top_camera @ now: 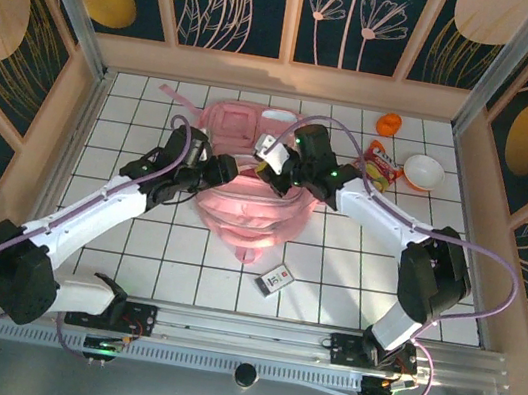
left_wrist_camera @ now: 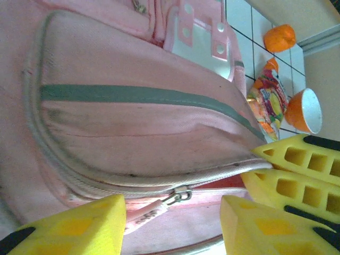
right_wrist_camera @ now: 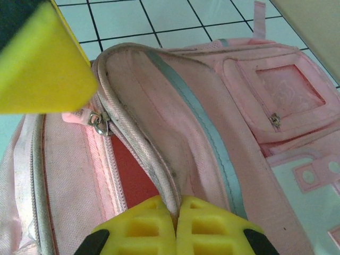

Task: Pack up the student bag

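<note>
At the middle of the white tiled table (top_camera: 137,105), the pink student bag (top_camera: 245,217) is laid front-up.
Its flap rim is pinched by the right gripper (right_wrist_camera: 178,206); the left gripper (left_wrist_camera: 172,212) is spread, the zip pull (left_wrist_camera: 180,196) seen between its fingers.

Pink student bag (top_camera: 245,220), partly unzipped

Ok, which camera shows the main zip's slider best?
Right wrist: the zip slider sits unobstructed beside the open seam of the student bag. Left wrist catches it low in frame. Top external: too small to tell.
</note>
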